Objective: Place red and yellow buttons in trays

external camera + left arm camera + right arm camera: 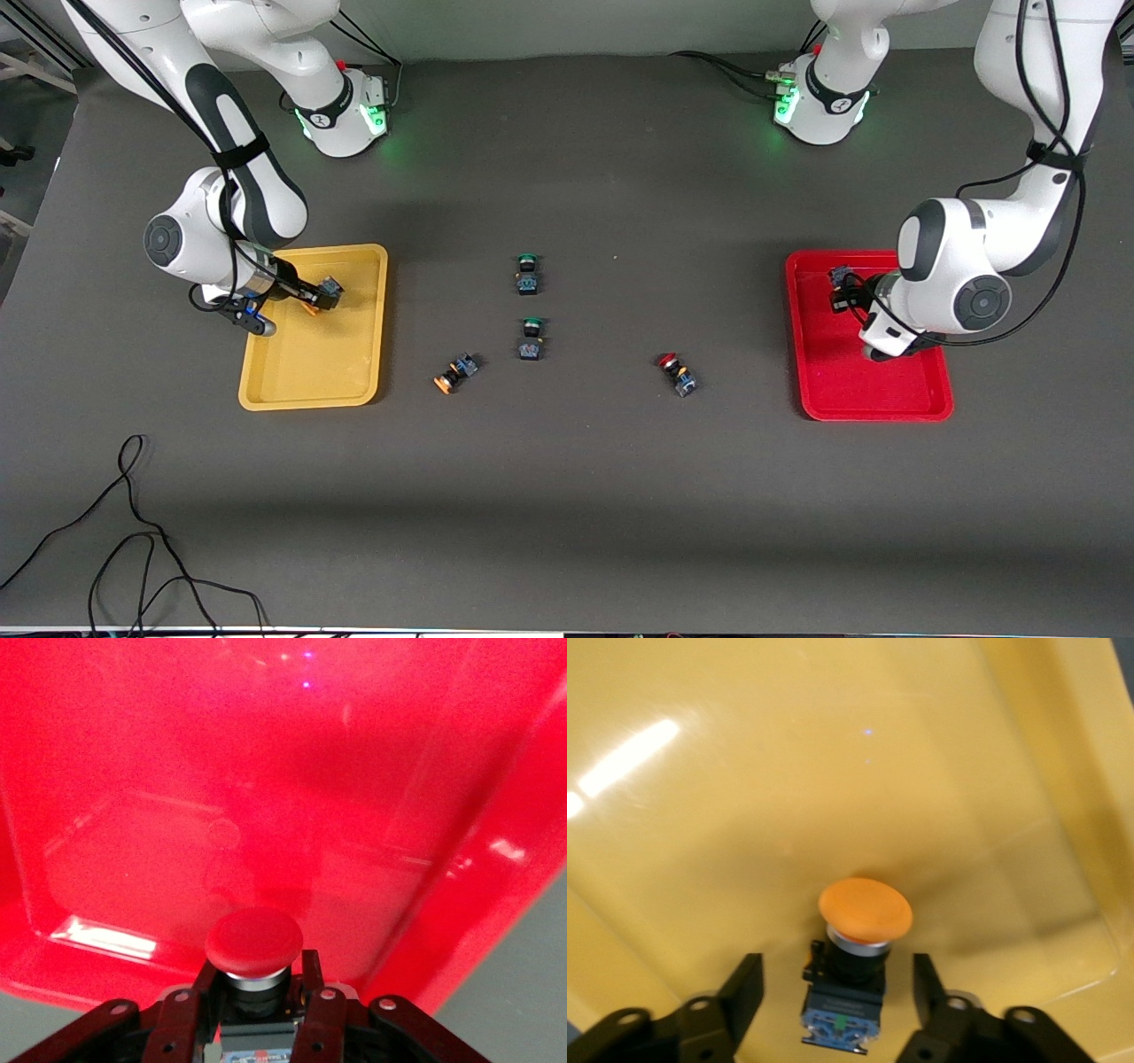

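My right gripper is low in the yellow tray with its fingers open. A yellow-capped button lies on the tray floor between them, touching neither; it also shows in the front view. My left gripper is shut on a red-capped button and holds it just over the red tray, whose floor fills the left wrist view. A second yellow button and a second red button lie on the dark table between the trays.
Two green-capped buttons lie in the middle of the table, between the trays. A loose black cable curls near the front edge at the right arm's end. The arm bases stand along the back.
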Robot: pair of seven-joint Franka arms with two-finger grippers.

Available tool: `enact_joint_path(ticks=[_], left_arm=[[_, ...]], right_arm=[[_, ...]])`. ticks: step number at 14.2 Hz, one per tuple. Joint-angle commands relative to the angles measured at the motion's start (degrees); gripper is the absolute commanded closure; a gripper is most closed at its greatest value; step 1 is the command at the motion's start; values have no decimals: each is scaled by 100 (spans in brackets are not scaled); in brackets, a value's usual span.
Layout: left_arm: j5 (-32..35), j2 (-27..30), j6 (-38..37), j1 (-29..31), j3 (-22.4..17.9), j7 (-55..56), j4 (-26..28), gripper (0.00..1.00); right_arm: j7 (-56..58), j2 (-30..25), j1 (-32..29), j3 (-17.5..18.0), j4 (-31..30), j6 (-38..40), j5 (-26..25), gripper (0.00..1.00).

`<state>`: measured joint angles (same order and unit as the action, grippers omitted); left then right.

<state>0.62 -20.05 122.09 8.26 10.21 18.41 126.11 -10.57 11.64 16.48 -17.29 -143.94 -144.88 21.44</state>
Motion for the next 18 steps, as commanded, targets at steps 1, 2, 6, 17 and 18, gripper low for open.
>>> enact_joint_path(ticks=[1, 2, 6, 17, 18], left_arm=[[96, 97, -61, 62, 34, -66, 2, 0], [105, 229, -298, 36, 51, -66, -94, 1], [-113, 275, -2264, -244, 332, 170, -1847, 1], [-607, -2687, -891, -2091, 342, 3520, -5193, 1], [-468, -2784, -697, -2091, 342, 3512, -5175, 1]], right_arm=[[-40, -285, 22, 285, 601, 554, 158, 0], [-337, -181, 22, 383, 1092, 827, 158, 0], [-2549, 1161, 66, 1129, 3709, 1865, 62, 0], [-5218, 2879, 418, 1887, 4719, 1893, -360, 0], [-5218, 2870, 435, 1887, 4639, 1885, -360, 0]])
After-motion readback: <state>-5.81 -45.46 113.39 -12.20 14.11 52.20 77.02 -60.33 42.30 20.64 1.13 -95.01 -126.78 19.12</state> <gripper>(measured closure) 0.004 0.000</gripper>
